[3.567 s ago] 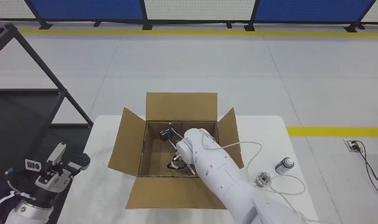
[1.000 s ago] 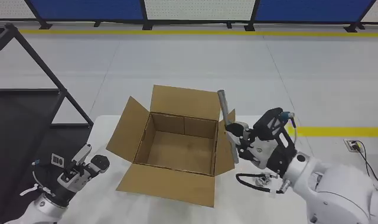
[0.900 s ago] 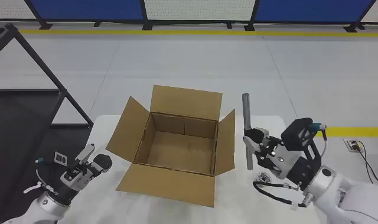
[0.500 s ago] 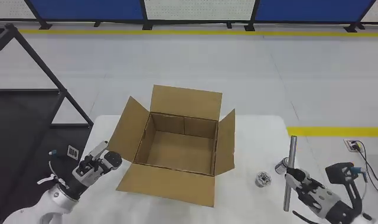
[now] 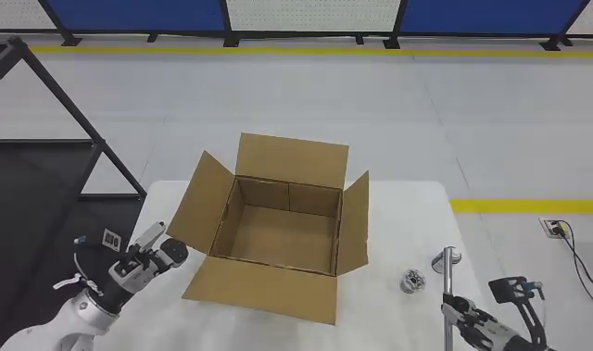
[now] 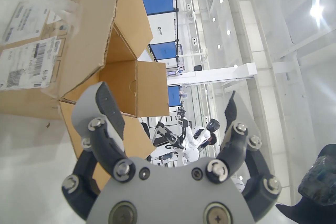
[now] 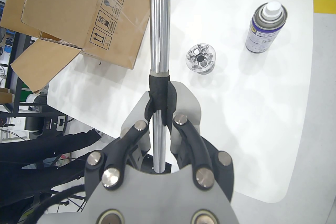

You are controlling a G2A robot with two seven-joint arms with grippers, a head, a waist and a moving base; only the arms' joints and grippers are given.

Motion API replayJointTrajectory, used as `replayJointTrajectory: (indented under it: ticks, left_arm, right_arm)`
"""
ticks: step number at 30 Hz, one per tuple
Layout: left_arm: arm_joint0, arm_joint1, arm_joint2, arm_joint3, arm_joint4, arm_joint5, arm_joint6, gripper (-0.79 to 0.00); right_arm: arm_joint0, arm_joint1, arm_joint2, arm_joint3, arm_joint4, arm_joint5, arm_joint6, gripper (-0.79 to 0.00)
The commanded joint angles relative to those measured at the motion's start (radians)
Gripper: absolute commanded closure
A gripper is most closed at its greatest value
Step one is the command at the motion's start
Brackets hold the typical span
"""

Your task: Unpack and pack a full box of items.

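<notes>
White table (image 5: 408, 212) in wide hall, blue panels behind. On it, open cardboard box (image 5: 264, 291), all four flaps out, floor bare as far as visible. Unpacking judged nearly finished: metal rod (image 7: 159, 12) out of box, held over right side of table; spray can (image 7: 265, 28) and small metal spool (image 7: 201, 58) standing on table right of box. Packing back not yet begun. Right gripper (image 7: 160, 101) clamped tight around taped part of rod. Left gripper (image 6: 168, 104) spread wide, holding nothing, near left flap of box.
</notes>
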Motion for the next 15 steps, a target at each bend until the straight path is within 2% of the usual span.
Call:
replayJointTrajectory:
  ticks: [1, 7, 9, 15]
  left_arm:
    - [0.011, 0.000, -0.006, 0.000, -0.014, -0.005, 0.001, -0.785]
    - [0.028, 0.000, -0.025, 0.005, -0.047, -0.015, 0.010, -0.785]
    - [0.028, 0.001, -0.032, 0.008, -0.058, -0.011, 0.011, -0.785]
    - [0.007, 0.004, -0.022, 0.020, -0.060, 0.003, 0.006, -0.785]
  right_arm:
    - [0.000, 0.000, 0.000, 0.000, 0.000, 0.000, 0.000, 0.000]
    - [-0.002, 0.001, -0.004, 0.010, -0.006, 0.003, -0.011, 0.000]
    - [0.007, 0.007, -0.012, 0.047, -0.016, 0.005, 0.010, 0.000]
    - [0.059, 0.027, -0.004, 0.187, -0.055, 0.095, 0.087, 0.000]
